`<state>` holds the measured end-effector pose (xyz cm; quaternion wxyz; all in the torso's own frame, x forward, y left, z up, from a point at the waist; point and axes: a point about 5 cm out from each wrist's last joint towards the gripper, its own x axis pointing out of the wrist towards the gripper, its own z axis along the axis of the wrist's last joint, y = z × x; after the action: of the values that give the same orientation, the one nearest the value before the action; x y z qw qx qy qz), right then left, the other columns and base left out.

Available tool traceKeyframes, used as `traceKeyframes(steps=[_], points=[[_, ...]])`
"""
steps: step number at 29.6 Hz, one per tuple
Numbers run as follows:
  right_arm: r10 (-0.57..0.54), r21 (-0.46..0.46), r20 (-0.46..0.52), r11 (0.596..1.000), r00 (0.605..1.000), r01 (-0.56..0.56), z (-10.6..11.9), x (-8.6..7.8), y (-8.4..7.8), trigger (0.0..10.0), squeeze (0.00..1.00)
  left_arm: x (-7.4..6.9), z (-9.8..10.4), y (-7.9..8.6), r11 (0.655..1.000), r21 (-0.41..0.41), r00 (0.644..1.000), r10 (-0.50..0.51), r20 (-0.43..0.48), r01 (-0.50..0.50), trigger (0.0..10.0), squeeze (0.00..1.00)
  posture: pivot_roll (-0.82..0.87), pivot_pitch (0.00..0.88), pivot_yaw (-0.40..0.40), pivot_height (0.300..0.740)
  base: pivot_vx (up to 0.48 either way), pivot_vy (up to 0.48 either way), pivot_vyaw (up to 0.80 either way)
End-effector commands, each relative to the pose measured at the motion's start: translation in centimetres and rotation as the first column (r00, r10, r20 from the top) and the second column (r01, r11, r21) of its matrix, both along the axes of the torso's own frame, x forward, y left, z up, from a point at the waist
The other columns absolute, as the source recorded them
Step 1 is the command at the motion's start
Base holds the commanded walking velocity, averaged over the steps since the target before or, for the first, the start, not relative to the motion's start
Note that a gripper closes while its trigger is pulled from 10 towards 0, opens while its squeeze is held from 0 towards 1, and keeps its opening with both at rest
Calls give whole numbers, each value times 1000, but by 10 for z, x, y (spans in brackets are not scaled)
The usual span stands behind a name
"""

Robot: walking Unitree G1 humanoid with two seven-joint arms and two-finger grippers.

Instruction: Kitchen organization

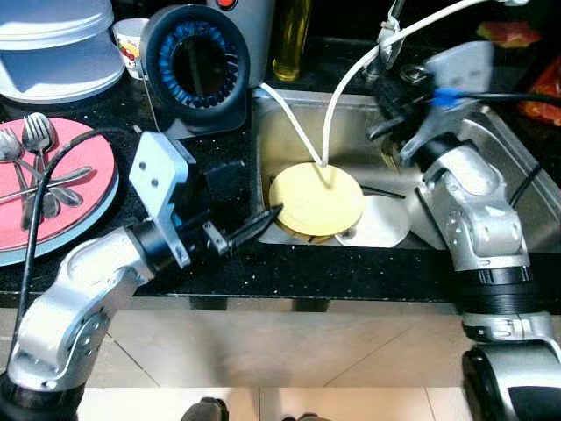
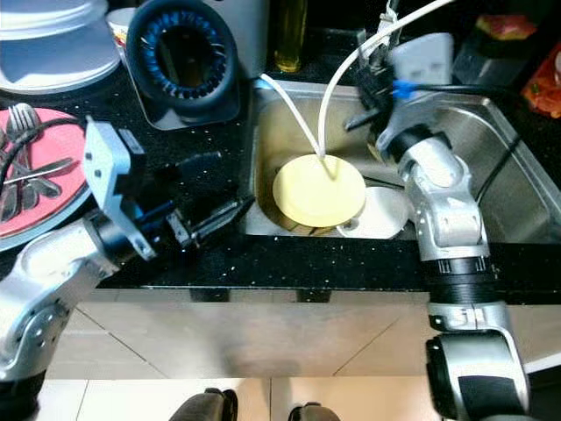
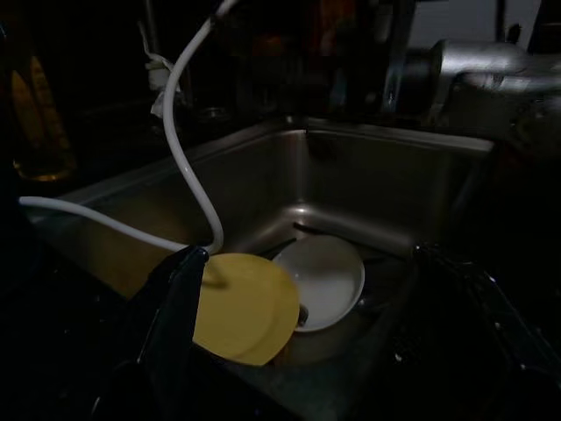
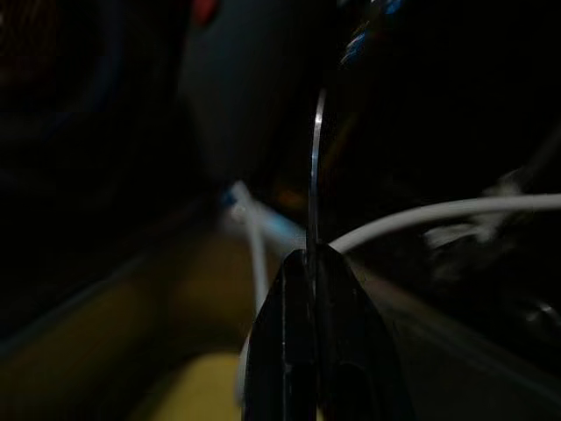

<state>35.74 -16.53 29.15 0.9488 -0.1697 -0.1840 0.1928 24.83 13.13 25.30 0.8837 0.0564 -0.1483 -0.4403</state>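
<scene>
Place: a home kitchen.
Counter: black speckled stone (image 1: 351, 274), with a tiled floor (image 1: 289, 351) below its edge.
Sink: steel basin (image 1: 491, 149) set into the counter, holding a yellow plate (image 1: 317, 200) and a white plate (image 1: 381, 224).
Hose: one white hose loops down into the sink.
Tableware: pink plate (image 1: 88, 171) on the counter, with forks and spoons (image 1: 39, 167) lying on it.
Other goods: oil bottle (image 1: 292, 39) behind the sink, a cup (image 1: 130, 44) and white containers (image 1: 53, 44) on the counter.
</scene>
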Motion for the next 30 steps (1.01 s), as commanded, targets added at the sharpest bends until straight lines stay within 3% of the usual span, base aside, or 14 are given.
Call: traceKeyframes(steps=[1,4,8,10,12,16,25,26,27,28,29,30], points=[[-4,-65,-65,998,998,-1,-14,5,6,10000,0,-4,1,0,1000,16,1000,-9,-1,9,10000,0,138,164,-94,740,0,0,0],[-25,-171,-124,985,992,3,-29,15,16,10000,0,-6,5,1,1000,19,1000,-6,13,6,10000,0,138,172,-99,740,0,0,0],[-71,-403,-193,915,979,-13,-51,24,24,10000,0,-16,17,0,1000,-2,999,-26,45,26,10000,0,139,206,-112,740,0,0,0],[-114,-469,-209,883,971,3,-55,28,20,10000,0,-23,30,0,995,-83,997,-46,69,52,10000,0,143,225,-122,740,0,0,0],[-140,-488,-207,873,968,22,-54,30,16,10000,0,-26,35,0,992,-111,995,-55,80,63,10000,0,146,242,-127,740,0,0,0],[-299,-540,-176,826,938,162,-43,39,-15,10000,0,-36,44,1,987,-134,992,-78,98,90,10000,0,154,280,-127,740,0,0,0],[-348,-593,-218,789,912,159,-46,40,-28,10000,0,-37,38,2,991,-101,995,-86,56,91,10000,0,148,308,-114,740,0,0,0],[-346,-604,-250,785,904,133,-51,39,-29,10000,102,-37,38,2,992,-94,995,-85,51,90,10000,0,149,310,-114,740,0,0,0],[-346,-604,-250,785,904,133,-51,39,-29,10000,102,-37,38,2,992,-94,995,-85,51,90,10000,0,149,310,-114,740,0,0,0],[-341,-614,-288,783,895,101,-58,37,-29,10000,392,-37,39,2,992,-89,996,-82,46,86,10000,0,150,311,-114,740,0,0,0],[-329,-614,-329,787,885,64,-63,35,-30,10000,765,-37,40,2,993,-84,996,-75,44,79,10000,0,153,313,-110,740,0,0,0],[-320,-609,-356,792,878,42,-67,34,-30,10000,1000,-37,41,3,994,-82,997,-68,42,71,10000,0,153,312,-110,740,0,0,0]])
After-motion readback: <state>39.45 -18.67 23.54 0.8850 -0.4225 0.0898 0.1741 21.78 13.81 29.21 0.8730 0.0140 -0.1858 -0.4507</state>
